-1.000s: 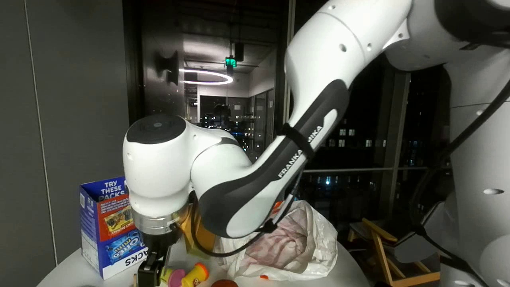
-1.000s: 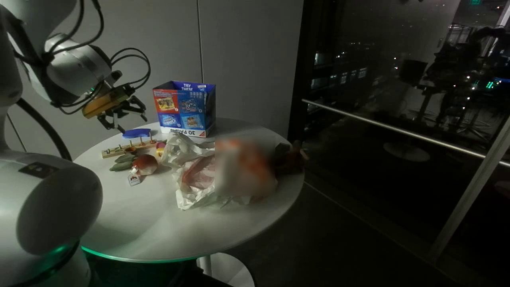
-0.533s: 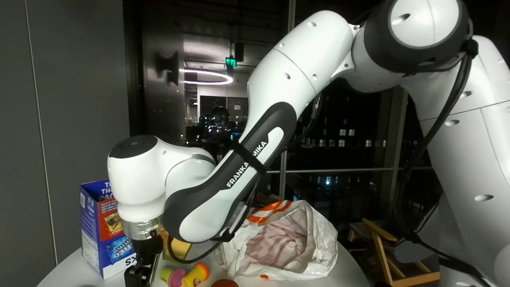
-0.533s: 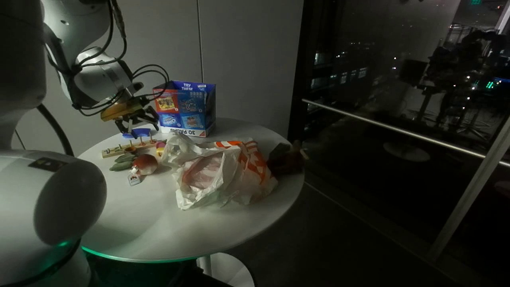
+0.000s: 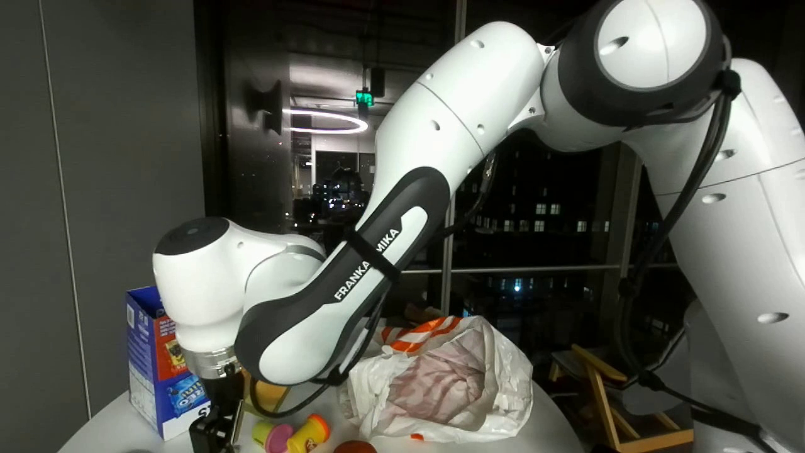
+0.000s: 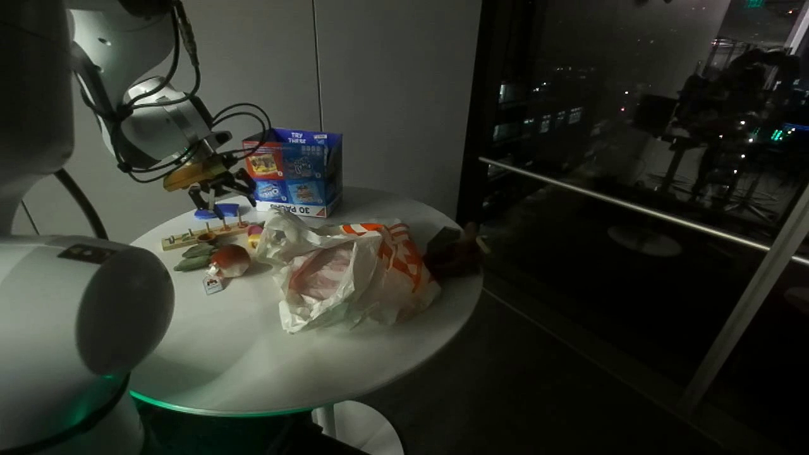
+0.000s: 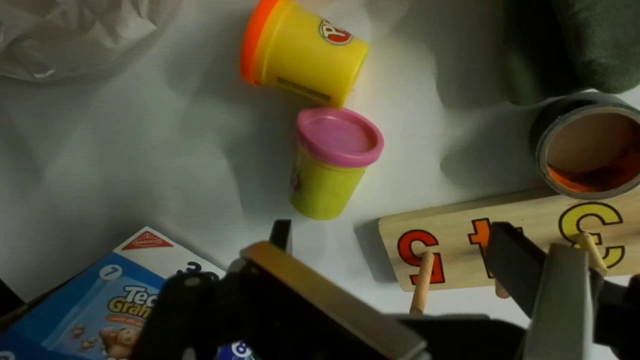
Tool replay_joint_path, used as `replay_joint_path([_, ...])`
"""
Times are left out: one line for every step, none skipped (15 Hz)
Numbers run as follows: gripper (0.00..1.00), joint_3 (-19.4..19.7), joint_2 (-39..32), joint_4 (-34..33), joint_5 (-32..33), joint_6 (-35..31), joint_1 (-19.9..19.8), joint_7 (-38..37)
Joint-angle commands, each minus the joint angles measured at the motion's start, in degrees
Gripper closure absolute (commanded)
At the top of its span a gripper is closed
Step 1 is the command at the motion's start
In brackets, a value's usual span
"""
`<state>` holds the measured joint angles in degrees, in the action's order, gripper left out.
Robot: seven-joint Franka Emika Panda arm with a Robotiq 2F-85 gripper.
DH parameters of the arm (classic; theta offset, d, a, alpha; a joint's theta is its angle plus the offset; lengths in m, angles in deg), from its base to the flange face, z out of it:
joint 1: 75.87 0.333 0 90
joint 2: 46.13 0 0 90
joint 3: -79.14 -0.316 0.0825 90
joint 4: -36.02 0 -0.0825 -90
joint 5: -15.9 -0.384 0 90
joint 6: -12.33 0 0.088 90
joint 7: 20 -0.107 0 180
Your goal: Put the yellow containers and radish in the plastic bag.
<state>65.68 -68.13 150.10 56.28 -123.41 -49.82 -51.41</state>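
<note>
My gripper [image 7: 391,234] hangs over a round white table [image 6: 227,354], its jaws spread wide and gripping nothing. Just beyond it, in the wrist view, is the pink-lidded yellow container [image 7: 322,187], its body a greenish yellow. Past the lid end lies the orange-lidded yellow container [image 7: 312,57], on its side; whether the two touch, I cannot tell. Lower right in that view is a wooden peg board [image 7: 456,250] printed with coloured numbers, partly hidden by the gripper.

In an exterior view I find the radish [image 6: 230,260], round and red, resting on the table with green leaf-shaped pieces [image 6: 197,259] just beside it. The plastic bag [image 6: 373,278], whitish with orange print, lies crumpled near the radish, its open mouth showing in both exterior views. Farther back than the bag, a blue printed carton [image 6: 294,174] stands on the table. A flat blue piece [image 6: 217,211] shows behind the peg board.
</note>
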Motion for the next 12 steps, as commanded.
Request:
replay_joint_path([0.00, 2.3, -2.3, -3.0, 0.6, 3.1, 2.5, -3.1])
replay_joint_path([0.00, 2.5, -2.8, -3.3, 0.5, 3.5, 2.7, -3.5])
replay_joint_path([0.00, 2.7, -3.4, -3.7, 0.3, 4.1, 2.9, -3.9])
replay_joint_path([0.00, 2.6, -3.8, -4.1, -0.3, 4.5, 3.0, -4.0])
replay_joint_path([0.00, 2.7, -4.2, -4.3, -0.3, 4.6, 3.1, -4.3])
replay_joint_path([0.00, 2.5, -4.5, -4.7, -1.1, 4.7, 3.0, -4.2])
replay_joint_path([0.00, 2.6, -4.0, -3.7, -1.2, 4.0, 2.7, -4.4])
replay_joint_path([0.00, 2.6, -3.7, -3.1, -1.0, 3.6, 2.7, -4.7])
replay_joint_path([0.00, 2.7, -3.5, -2.9, -1.0, 3.6, 2.8, -5.1])
replay_joint_path([0.00, 2.7, -3.5, -3.0, -1.2, 3.7, 2.7, -5.6])
replay_joint_path([0.00, 2.7, -3.5, -3.0, -1.3, 3.7, 2.8, -6.1])
replay_joint_path([0.00, 2.7, -3.6, -3.0, -1.6, 3.7, 2.7, -6.7])
